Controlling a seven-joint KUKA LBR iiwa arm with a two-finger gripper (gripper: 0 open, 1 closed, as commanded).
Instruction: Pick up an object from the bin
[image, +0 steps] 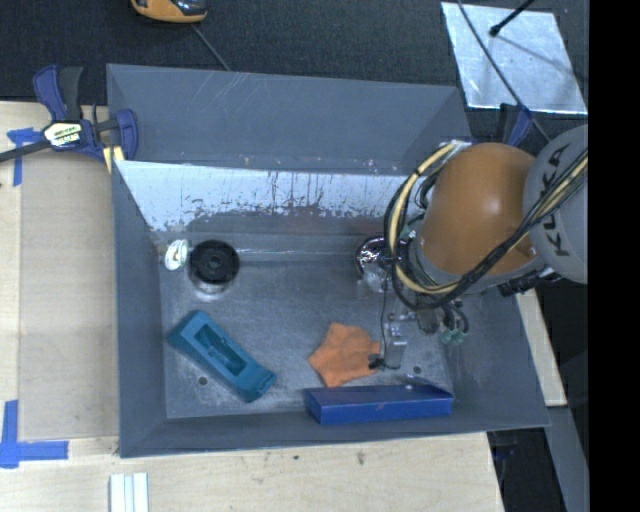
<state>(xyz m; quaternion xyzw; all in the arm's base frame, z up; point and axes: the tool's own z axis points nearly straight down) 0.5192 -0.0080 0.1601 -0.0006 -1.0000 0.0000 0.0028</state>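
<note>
While the pincer (389, 354), its opening not discernible, stood at the right edge of the orange cloth (340, 356), that cloth appeared soft and light, best pinched at a fold

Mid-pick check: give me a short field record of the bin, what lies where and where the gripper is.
bin: grey metal bin, few loose things, apart from each other
gripper: gripper low at the right, at the orange thing's right edge
nearest thing: orange crumpled piece, lower middle of the floor
below it: dark blue long block, along the lower wall
lower left: teal oblong tray, lying askew
upper left: black round disc, small white piece beside it
grasp: cannot tell
</note>
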